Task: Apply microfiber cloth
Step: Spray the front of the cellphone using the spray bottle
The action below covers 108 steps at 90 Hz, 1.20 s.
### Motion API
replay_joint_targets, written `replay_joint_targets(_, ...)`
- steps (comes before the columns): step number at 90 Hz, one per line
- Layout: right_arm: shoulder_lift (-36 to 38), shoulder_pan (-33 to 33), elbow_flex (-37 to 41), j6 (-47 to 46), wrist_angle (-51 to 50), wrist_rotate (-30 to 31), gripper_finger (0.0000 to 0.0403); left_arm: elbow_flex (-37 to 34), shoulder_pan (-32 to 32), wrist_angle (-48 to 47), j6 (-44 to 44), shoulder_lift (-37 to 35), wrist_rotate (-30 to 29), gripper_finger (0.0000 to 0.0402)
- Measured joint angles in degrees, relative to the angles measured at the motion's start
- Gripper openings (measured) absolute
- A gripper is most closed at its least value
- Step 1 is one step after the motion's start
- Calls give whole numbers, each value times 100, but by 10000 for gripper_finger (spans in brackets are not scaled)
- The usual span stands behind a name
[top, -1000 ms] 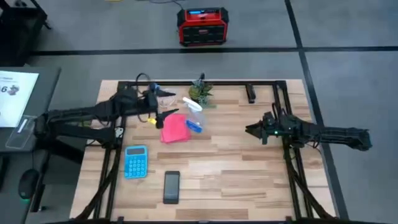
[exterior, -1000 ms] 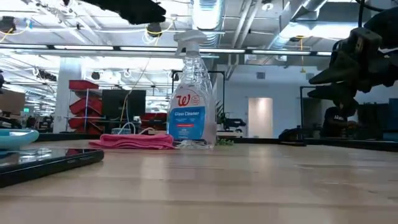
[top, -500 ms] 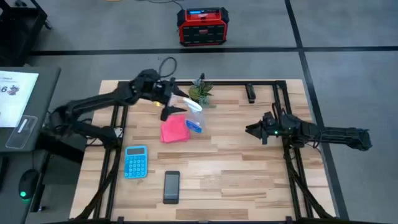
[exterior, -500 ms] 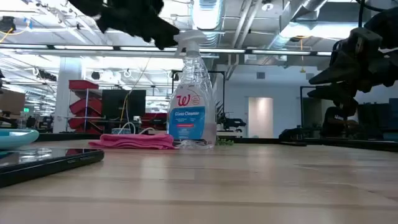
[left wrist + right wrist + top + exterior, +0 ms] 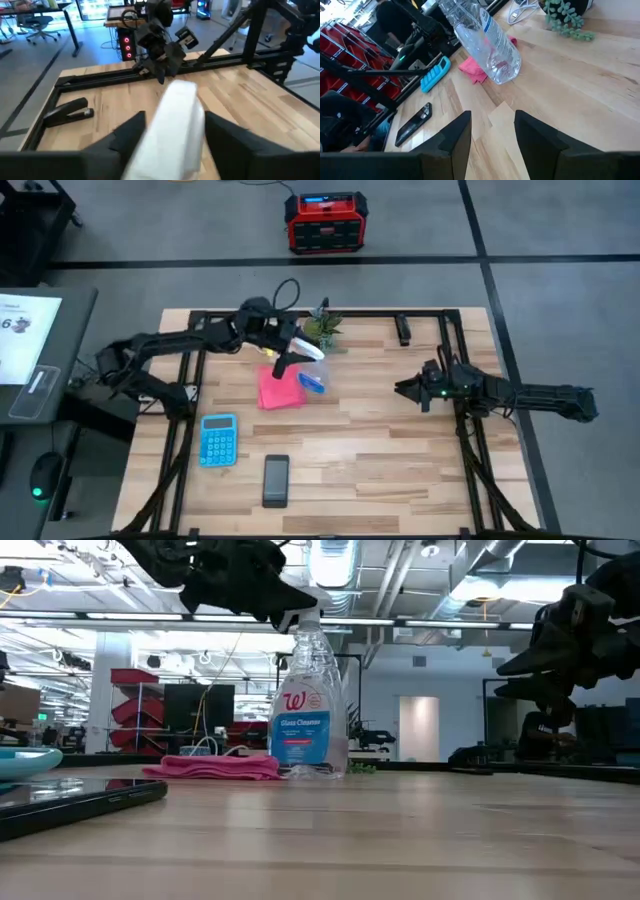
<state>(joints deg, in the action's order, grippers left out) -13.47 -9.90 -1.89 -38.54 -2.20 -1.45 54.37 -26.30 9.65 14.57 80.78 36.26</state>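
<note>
One pink cloth point(image 5: 281, 388) lies flat on the wooden table point(image 5: 400, 450), left of centre and towards the far side, with nothing gripping it; in the low view it shows as a low pink fold point(image 5: 213, 767) just left of the spray bottle point(image 5: 309, 700). That clear bottle stands upright at the cloth's far right corner, its white trigger head point(image 5: 312, 350) pointing up, and a blue-and-white label faces the low camera. The left gripper point(image 5: 290, 354) hangs over the bottle's head with its fingers spread apart, one on each side of the white top, as the left wrist view shows, where the head point(image 5: 172, 127) fills the gap between the two dark fingers point(image 5: 131, 132). A small green plant point(image 5: 323, 327) sits just beyond the bottle at the far edge. Nearer the front on the left lie a light blue calculator point(image 5: 219, 438) and, right of it, a black phone point(image 5: 276, 479). The right gripper point(image 5: 408, 389) waits well apart on the right side of the table, raised, its fingers open. A red and black box point(image 5: 325, 222) stands on the floor beyond the table.
</note>
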Motion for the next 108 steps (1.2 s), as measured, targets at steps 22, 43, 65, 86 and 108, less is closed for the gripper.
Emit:
replay_joint_targets(22,0,0,0,0,-5,3,139,200,674,427,-406,-24,-75,83)
replay_joint_targets(43,-1,0,0,0,0,7,139,823,1965,469,-440,175,-452,83)
replay_joint_targets(65,0,1,0,0,-19,7,139,1893,2832,711,-400,1461,-763,83)
replay_joint_targets(86,0,0,0,0,-20,7,139,3336,3250,566,-958,2910,-762,83)
replay_joint_targets(108,-1,-1,0,0,-22,7,139,3902,3682,1172,-1534,3641,-727,83)
